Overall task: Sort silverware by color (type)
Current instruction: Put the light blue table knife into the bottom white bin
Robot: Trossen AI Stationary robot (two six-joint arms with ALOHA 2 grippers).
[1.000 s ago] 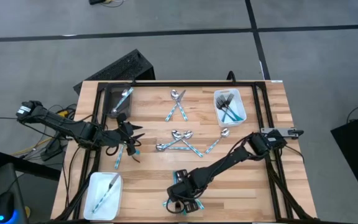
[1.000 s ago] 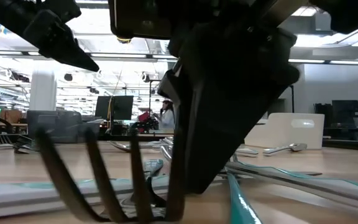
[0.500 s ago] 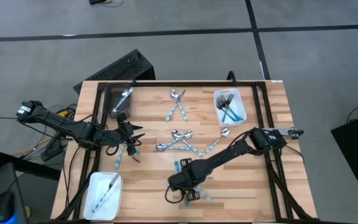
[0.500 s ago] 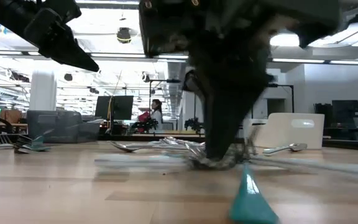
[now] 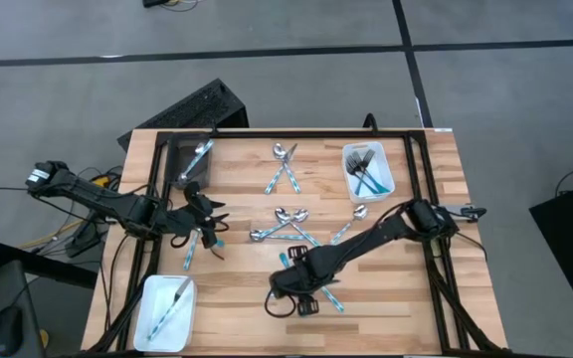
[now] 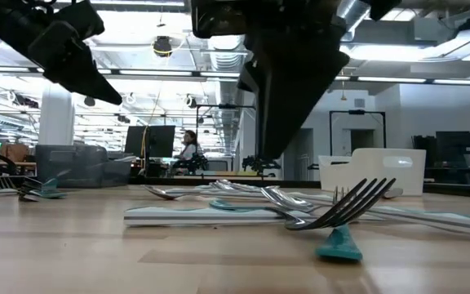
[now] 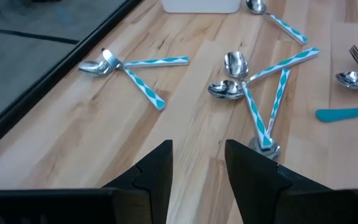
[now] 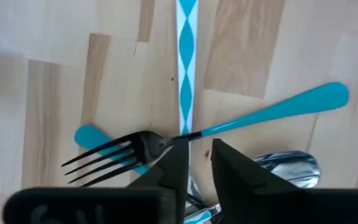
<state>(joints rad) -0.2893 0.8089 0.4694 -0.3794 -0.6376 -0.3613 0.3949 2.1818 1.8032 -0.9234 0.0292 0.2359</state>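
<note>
The silverware has silver or black heads and teal handles. A fork [image 8: 241, 121] lies on the table at the near middle, tines raised [image 6: 349, 200], across a patterned handle [image 8: 185, 68] and beside a spoon bowl [image 8: 291, 165]. My right gripper [image 8: 201, 152] hovers just above the fork's neck, open by a narrow gap and holding nothing; it also shows in the high view [image 5: 296, 278]. My left gripper [image 5: 210, 214] is open and empty at the table's left, above two pieces [image 5: 199, 247]. Spoons [image 7: 232, 87] lie in a crossed group at the middle.
A white tray [image 5: 383, 184] with forks stands at the far right. A dark grey bin [image 5: 182, 149] with a piece stands at the far left. A white tray [image 5: 147, 323] with one piece is at the near left. A spoon and a knife [image 5: 285, 164] lie at the far middle.
My right gripper has gone from the near edge toward the far edge and risen off the table. The pieces under it slid away from the near edge with it; the fork now lies farther in, tines up.
</note>
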